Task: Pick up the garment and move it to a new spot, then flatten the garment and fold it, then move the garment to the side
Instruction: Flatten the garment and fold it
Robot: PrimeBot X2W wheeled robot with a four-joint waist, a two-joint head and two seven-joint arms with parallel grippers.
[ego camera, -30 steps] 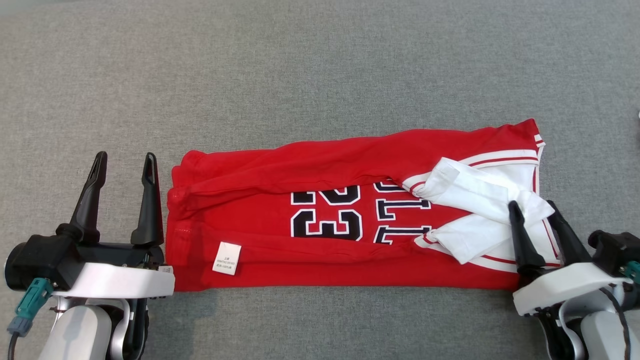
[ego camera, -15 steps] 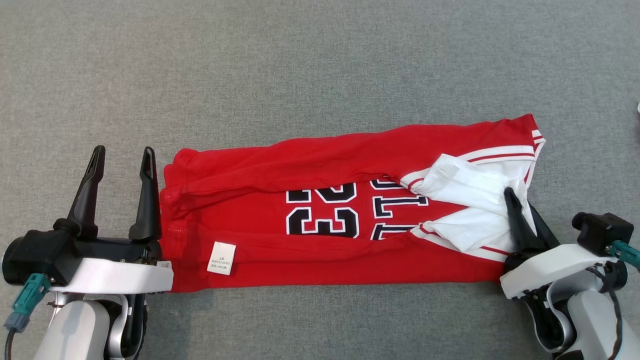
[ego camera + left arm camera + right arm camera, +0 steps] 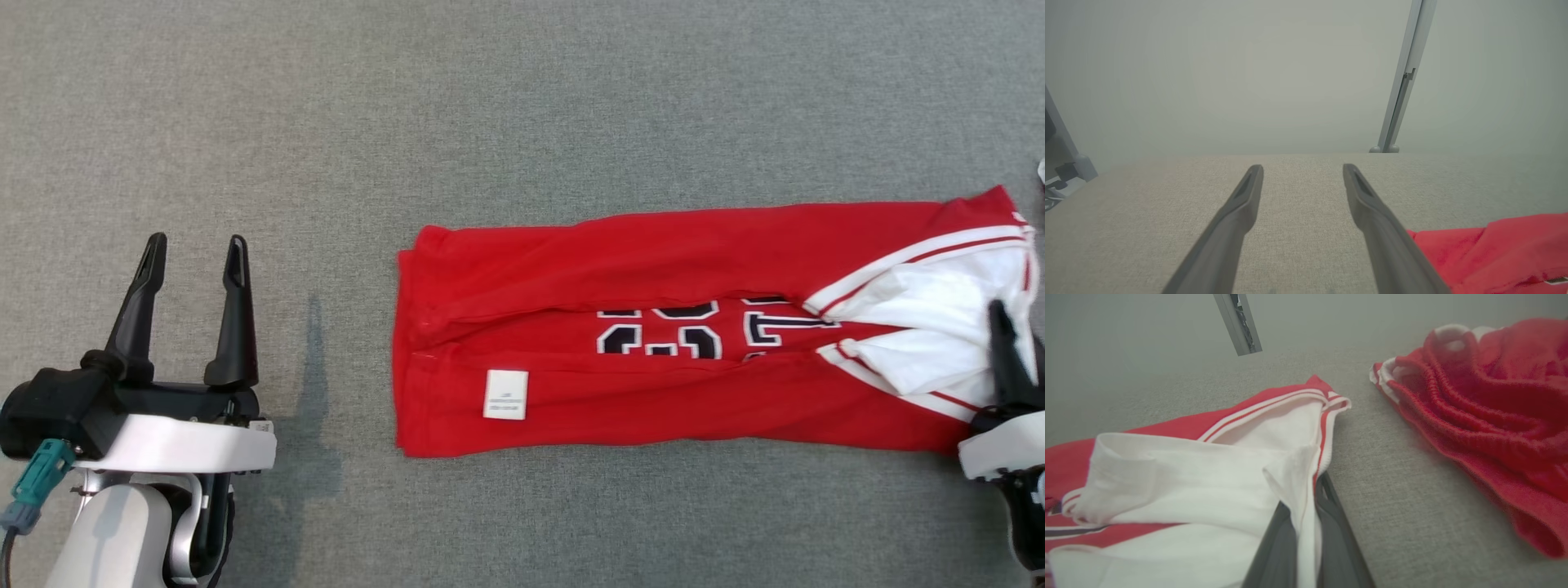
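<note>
Dragging the folded garment [image 3: 653,384] toward the surface's [image 3: 522,122] right edge, I am shifting it before folding it further; right gripper [image 3: 1306,502] is pinching its white end, left gripper [image 3: 194,242] gaping idle.

The head view looks straight down on the grey desk [image 3: 522,122]; both wrist views skim low along it, each beside the red jersey [image 3: 653,269].

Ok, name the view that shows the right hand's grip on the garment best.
Right wrist view: the right hand pinches a white fold of the garment close up. Head view crops it at the edge; left wrist view catches a red corner.
</note>
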